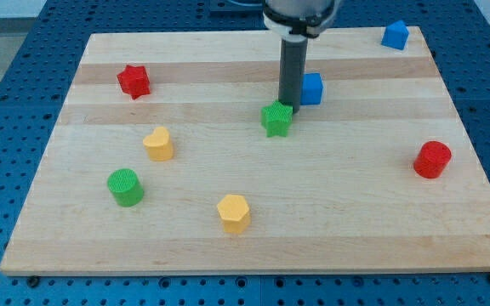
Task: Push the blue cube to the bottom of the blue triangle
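Note:
The blue cube sits on the wooden board a little right of centre, toward the view's top. The blue triangle stands near the board's top right corner, well apart from the cube. My dark rod comes down from the top centre; my tip rests just left of the blue cube, close beside its left face, and right behind the green star. Whether the tip touches the cube cannot be told.
A red star lies at the upper left. A yellow heart and a green cylinder are at the left. A yellow hexagon is at the bottom centre. A red cylinder is at the right.

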Robot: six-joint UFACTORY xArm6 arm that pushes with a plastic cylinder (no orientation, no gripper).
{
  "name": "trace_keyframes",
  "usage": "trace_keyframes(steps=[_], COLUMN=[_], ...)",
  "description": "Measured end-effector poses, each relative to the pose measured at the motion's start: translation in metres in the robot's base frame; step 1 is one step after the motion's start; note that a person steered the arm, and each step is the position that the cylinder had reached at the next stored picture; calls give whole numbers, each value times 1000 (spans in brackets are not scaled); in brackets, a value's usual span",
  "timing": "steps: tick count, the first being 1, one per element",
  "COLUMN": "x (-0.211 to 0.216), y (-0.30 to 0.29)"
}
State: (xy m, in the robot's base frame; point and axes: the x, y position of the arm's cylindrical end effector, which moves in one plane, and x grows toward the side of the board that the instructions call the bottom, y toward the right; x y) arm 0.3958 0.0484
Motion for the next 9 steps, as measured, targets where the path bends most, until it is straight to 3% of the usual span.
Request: trace_keyframes(steps=[2, 5, 9], x=[28, -69, -87], y=[19, 12, 72])
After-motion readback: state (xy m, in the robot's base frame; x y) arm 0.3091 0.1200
